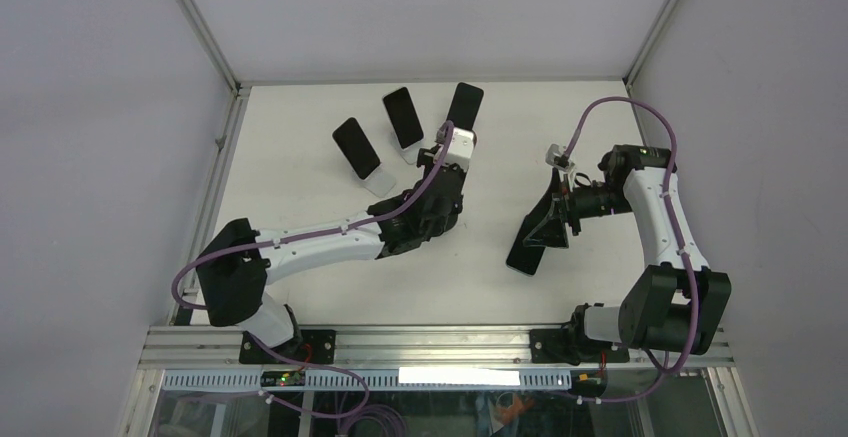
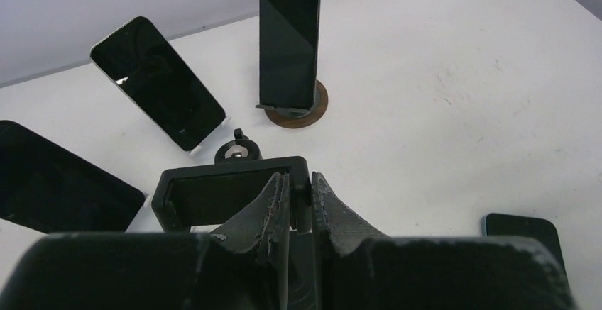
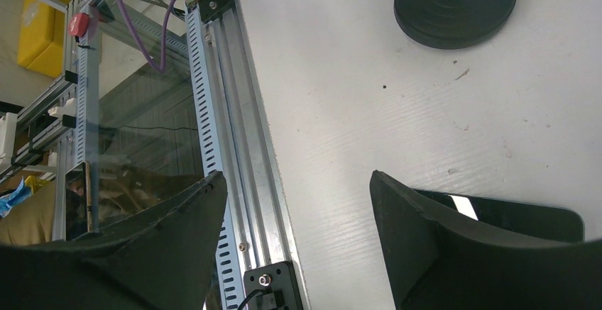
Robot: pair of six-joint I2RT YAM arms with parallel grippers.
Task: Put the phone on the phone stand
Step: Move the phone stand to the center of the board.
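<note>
A black phone (image 1: 527, 250) lies flat on the white table right of centre. My right gripper (image 1: 550, 222) hovers over its far end, open and empty. In the right wrist view (image 3: 298, 182) the phone (image 3: 511, 214) shows behind the right finger. My left gripper (image 2: 302, 182) is shut on the right side bar of the black phone stand's clamp frame (image 2: 213, 196), with its knob (image 2: 236, 150) behind it. The stand's round black base (image 3: 454, 5) sits on the table. In the top view my left arm (image 1: 435, 182) hides the stand.
Three other phones lean on their own stands at the back: left (image 1: 357, 147), middle (image 1: 404, 117) and right (image 1: 464, 107), the last on a round brown base (image 2: 298, 111). The aluminium rail (image 3: 227, 111) marks the near table edge.
</note>
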